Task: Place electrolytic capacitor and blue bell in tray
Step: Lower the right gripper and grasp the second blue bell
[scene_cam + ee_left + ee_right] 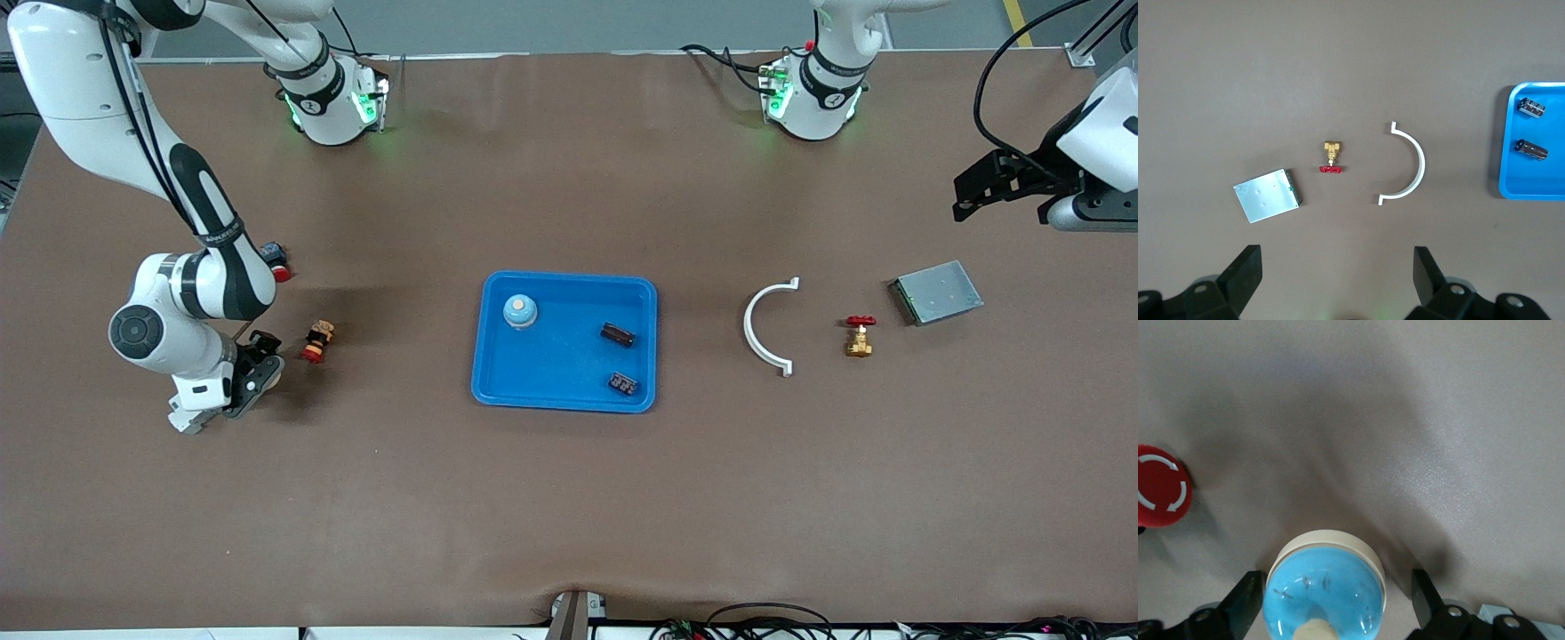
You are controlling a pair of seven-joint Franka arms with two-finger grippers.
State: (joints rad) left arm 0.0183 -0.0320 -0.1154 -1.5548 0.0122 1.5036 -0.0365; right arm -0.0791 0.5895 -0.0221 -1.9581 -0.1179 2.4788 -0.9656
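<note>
Tray (566,284) at mid-table, holding a blue bell (520,311), an electrolytic capacitor (618,335) and a small black part (622,383) nearer the front camera; second blue bell (1325,587) well apart from it, on the table at the right arm's end, near a red button (1161,487) and another red button (318,342); right gripper (1338,593) down around that bell — fingers (1245,600) straddling it, not yet clamped; left gripper (1337,267) waiting aloft with jaws spread wide, over the left arm's end — white half-ring (1408,163), brass valve (1331,157) and metal box (1267,195) below.
</note>
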